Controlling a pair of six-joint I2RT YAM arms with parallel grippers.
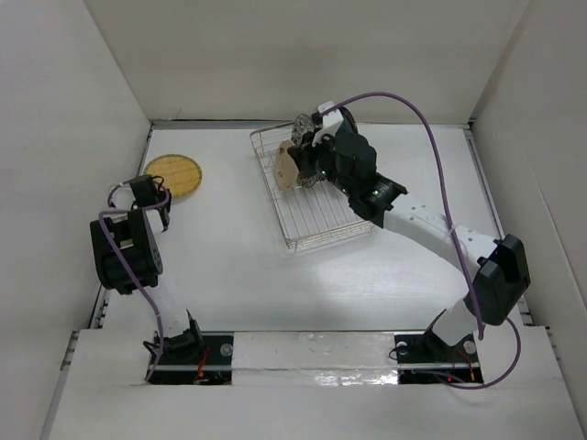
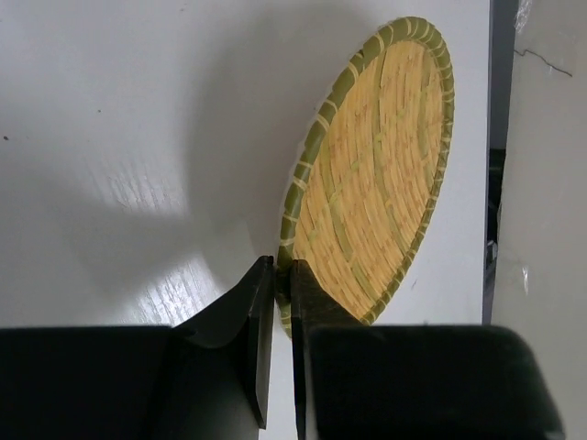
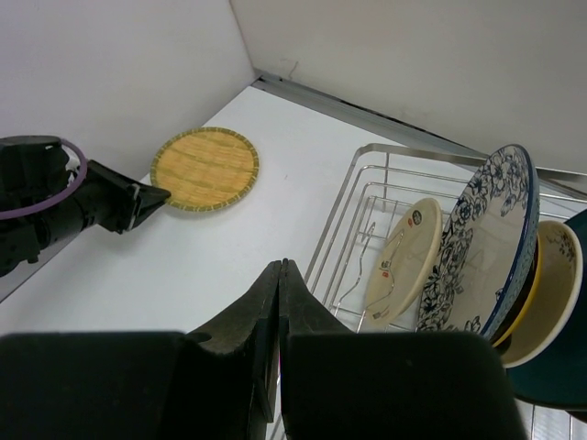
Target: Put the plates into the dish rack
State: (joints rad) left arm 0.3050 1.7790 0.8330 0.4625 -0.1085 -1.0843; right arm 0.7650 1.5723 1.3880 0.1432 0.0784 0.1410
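Left pincer (image 2: 282, 273): I am closing it to a thin slit, and the near rim of the yellow woven plate (image 2: 381, 165) is sitting in that slit, with one finger (image 2: 260, 339) on the outside and the other on the plate's inner face. I am gripping that rim. The plate is lying on the white table (image 1: 238, 266) at the far left, close to the left wall, well apart from the dish rack (image 1: 316, 220).

Right pincer (image 3: 278, 270): I am keeping its jaws pressed together with no gap showing between them. It is holding nothing and touching nothing. I am hovering it over the left side of the rack.

Rack contents, seen from the right wrist: a cream plate (image 3: 404, 247) with small stickers is standing on edge among the prongs. Just to its right the white plate with blue pattern (image 3: 486, 229) is leaning upright. Beyond that a pale plate (image 3: 550, 284) with a yellow rim is standing, and a dark teal plate (image 3: 570, 385) is showing at the picture's edge. How they are seated I cannot tell.
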